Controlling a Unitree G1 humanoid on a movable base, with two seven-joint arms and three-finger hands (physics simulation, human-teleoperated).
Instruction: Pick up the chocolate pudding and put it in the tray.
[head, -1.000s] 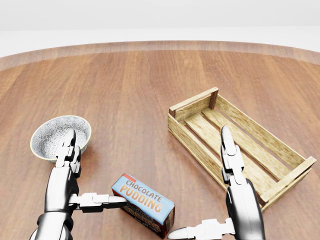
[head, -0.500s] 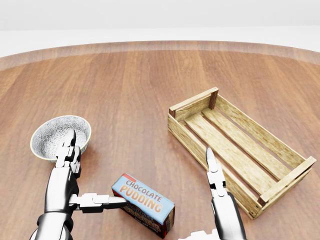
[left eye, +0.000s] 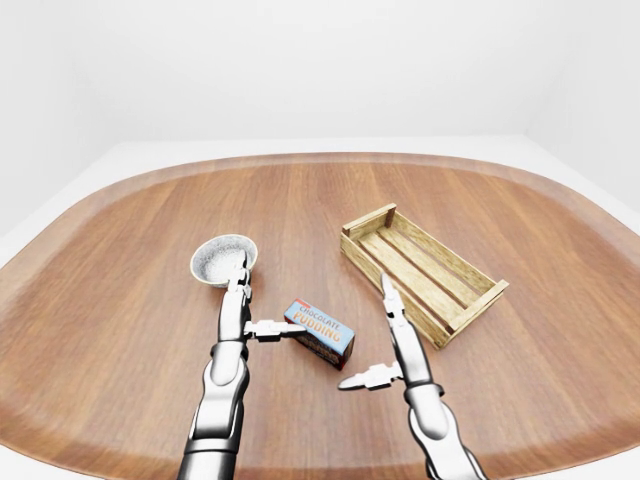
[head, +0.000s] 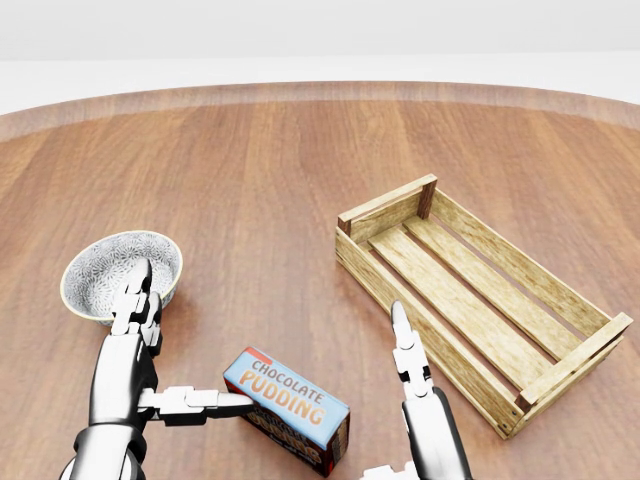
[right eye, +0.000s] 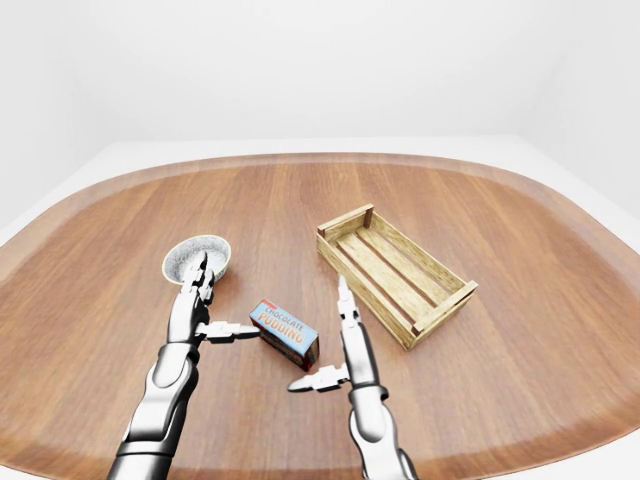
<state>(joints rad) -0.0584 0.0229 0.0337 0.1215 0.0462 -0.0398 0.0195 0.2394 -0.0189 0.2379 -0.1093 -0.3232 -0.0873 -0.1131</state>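
Landmark = chocolate pudding box (head: 288, 409). It's lying flat on the wooden table (head: 260, 190), label up, low in the head view; not lifted, not in the tray.

What's changing: over the last sec the right hand (head: 408, 390) is sliding leftward in the head view. It was sitting over the wooden tray (head: 478, 288), near its long lower wall; now it's overlapping only that wall's outer edge w/ its fingertips & standing just right of the box, w/ a visible gap. Box, tray, bowl & table edge aren't shifting, so camera/base is staying put; only that arm is travelling.

Right hand state: spread. Long fingers are pointing up-view, thumb is sticking out leftward below the box's right end in the left-eye view (left eye: 385, 340). Not touching the box as far as I can tell.

Left hand (head: 150, 355): also spread, holding the same pose as before. Fingers are pointing up toward the patterned bowl (head: 118, 270), which sits up-left of the box; thumb is reaching right & its tip is meeting the box's left end. Pressing or merely touching? Can't tell.

Meaning, imo: the two hands are bracketing the box from left & right, setting up a two-sided squeeze. Approach stage, grasp not yet made. Tray is sitting up-right of the box, well apart, open & empty, so carry + drop are all still ahead. Risk: box skidding or twisting if one side pushes first.
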